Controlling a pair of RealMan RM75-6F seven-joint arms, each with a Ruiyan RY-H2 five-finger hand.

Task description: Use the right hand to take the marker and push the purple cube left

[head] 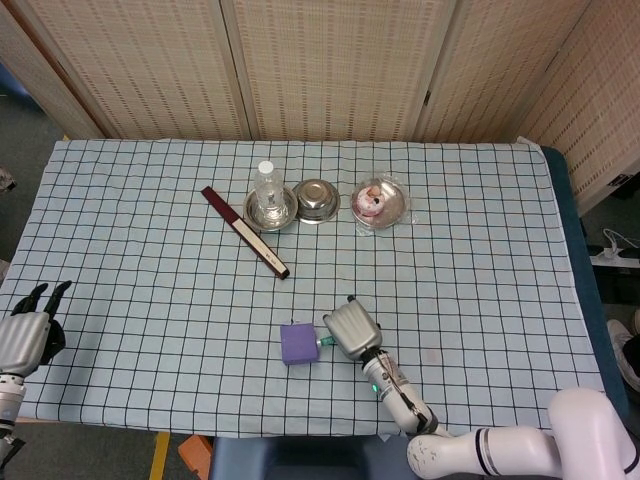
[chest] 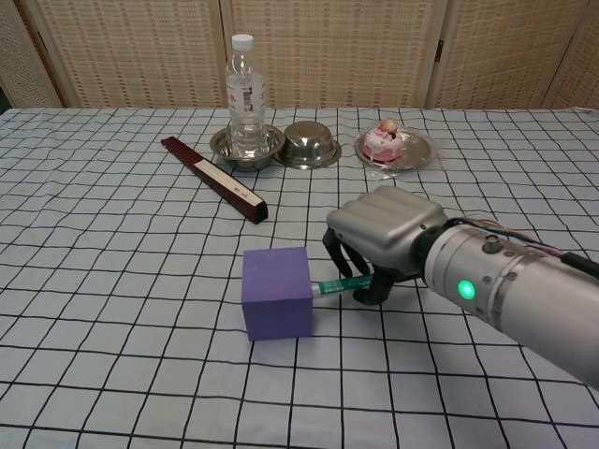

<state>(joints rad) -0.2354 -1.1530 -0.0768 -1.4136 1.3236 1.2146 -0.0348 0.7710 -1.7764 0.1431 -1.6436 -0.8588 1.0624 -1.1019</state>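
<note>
The purple cube (head: 297,343) (chest: 277,292) sits on the checked cloth near the table's front, left of centre. My right hand (head: 351,329) (chest: 382,234) is just to the cube's right and grips a green marker (chest: 335,286) (head: 325,342). The marker lies level, and its tip touches the cube's right face. My left hand (head: 27,336) hangs at the table's front left corner, fingers apart and holding nothing; the chest view does not show it.
At the back stand a water bottle (chest: 245,96) in a metal dish, a steel bowl (chest: 309,143) and a plate with a pink cake (chest: 385,140). A dark red folded fan (chest: 214,178) lies diagonally, behind and left of the cube.
</note>
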